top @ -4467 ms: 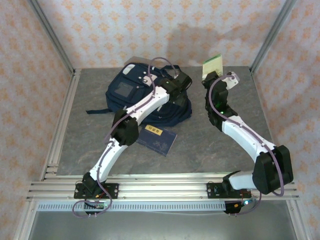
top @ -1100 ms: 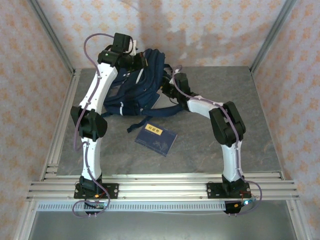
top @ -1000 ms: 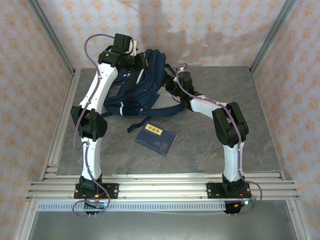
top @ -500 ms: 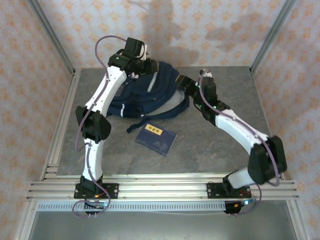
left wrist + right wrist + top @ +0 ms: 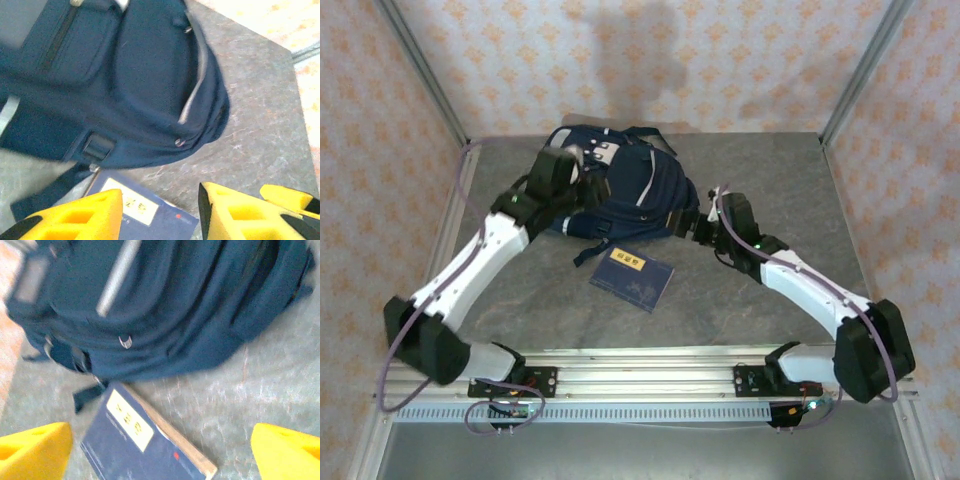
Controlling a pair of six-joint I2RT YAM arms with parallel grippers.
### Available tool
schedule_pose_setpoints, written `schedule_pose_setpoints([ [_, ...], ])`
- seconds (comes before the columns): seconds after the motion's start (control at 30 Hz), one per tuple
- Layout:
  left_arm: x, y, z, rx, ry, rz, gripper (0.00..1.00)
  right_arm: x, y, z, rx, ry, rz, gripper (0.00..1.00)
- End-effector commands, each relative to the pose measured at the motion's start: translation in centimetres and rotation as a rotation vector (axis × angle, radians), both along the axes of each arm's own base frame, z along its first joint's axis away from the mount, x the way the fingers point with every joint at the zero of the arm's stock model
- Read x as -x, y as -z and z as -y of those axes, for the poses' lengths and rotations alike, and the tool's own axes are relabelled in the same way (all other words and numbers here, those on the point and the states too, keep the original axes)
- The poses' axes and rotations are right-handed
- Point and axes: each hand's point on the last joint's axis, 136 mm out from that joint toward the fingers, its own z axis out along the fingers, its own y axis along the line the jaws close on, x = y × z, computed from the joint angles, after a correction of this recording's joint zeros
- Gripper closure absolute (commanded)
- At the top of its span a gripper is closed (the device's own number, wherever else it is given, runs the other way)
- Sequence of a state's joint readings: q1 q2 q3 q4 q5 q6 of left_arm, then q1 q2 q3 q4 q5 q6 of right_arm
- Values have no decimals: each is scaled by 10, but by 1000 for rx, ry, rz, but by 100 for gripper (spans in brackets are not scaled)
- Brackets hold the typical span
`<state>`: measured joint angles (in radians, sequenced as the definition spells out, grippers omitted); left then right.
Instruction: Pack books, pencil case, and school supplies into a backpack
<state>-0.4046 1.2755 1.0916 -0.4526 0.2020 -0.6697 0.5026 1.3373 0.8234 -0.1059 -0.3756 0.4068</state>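
- While hovering empty, left gripper point(image 5: 160, 212) part-spread and right gripper point(image 5: 692, 228) wide, target navy book point(image 5: 634, 279) lying flat just before backpack point(image 5: 620, 190).
- Pinch one free edge; lift level.

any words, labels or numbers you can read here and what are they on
Pale yellow label on the thin navy blue book: dark characters, too blurred to read.
Small red mark on that cover: too small to tell.
Large navy blue fabric backpack: no readable text.
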Motion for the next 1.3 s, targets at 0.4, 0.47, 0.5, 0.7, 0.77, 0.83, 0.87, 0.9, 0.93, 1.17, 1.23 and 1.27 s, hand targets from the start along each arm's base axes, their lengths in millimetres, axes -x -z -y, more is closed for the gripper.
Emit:
schedule_pose_setpoints([
  [0.4, 85, 144, 0, 78, -124, -183, 55, 20, 93, -48, 198, -207, -325, 31],
  [0.47, 88, 151, -2, 75, -134, -190, 54, 24, 96, -54, 197, -232, -346, 33],
  [0.5, 89, 154, -3, 74, -139, -196, 54, 29, 97, -59, 194, -256, -359, 33],
  [0.7, 96, 168, -7, 60, -143, -234, 55, 67, 99, -78, 188, -358, -413, 36],
  [0.77, 99, 172, -10, 47, -148, -241, 55, 78, 95, -79, 170, -363, -416, 37],
  [0.83, 102, 177, -13, 36, -151, -246, 55, 88, 90, -81, 129, -362, -421, 39],
  [0.87, 103, 179, -14, 30, -149, -250, 55, 94, 86, -85, 99, -373, -425, 40],
  [0.9, 104, 181, -14, 25, -147, -254, 55, 99, 82, -89, 65, -383, -430, 41],
  [0.93, 105, 183, -15, 21, -147, -258, 55, 103, 79, -92, 36, -391, -436, 41],
  [1.17, 106, 193, -14, -5, -137, -285, 56, 80, 91, -72, 200, -284, -392, 31],
  [1.23, 106, 196, -12, 1, -135, -298, 56, 75, 94, -79, 208, -298, -406, 30],
  [1.27, 106, 198, -12, 5, -137, -304, 56, 73, 96, -83, 207, -307, -418, 30],
])
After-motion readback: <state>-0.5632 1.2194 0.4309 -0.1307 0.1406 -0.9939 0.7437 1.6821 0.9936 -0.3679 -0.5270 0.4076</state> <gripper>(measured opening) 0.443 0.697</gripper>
